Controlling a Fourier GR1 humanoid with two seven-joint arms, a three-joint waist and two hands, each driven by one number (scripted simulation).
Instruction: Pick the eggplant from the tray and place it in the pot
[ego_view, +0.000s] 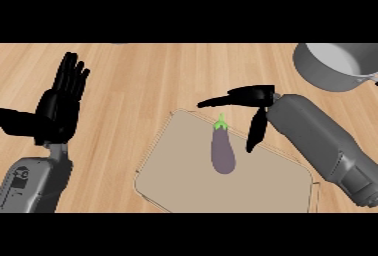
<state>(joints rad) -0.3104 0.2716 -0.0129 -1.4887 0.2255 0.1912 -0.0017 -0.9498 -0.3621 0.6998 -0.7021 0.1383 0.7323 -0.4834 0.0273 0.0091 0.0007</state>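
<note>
A purple eggplant (223, 150) with a green stem lies on the tan tray (184, 185), stem pointing to the far side. My right hand (255, 97) hovers over the tray's far right part, just beyond and to the right of the eggplant, open, with fingers spread leftward and the thumb pointing down beside the eggplant. Nothing is in it. The grey pot (332, 65) stands at the far right corner, partly cut by the view's edge. My left hand (59, 100) rests open at the left, fingers up, away from the tray.
The wooden counter (148, 75) stretches between the tray and the pot. The pot's handle (367, 77) sticks out toward the right edge.
</note>
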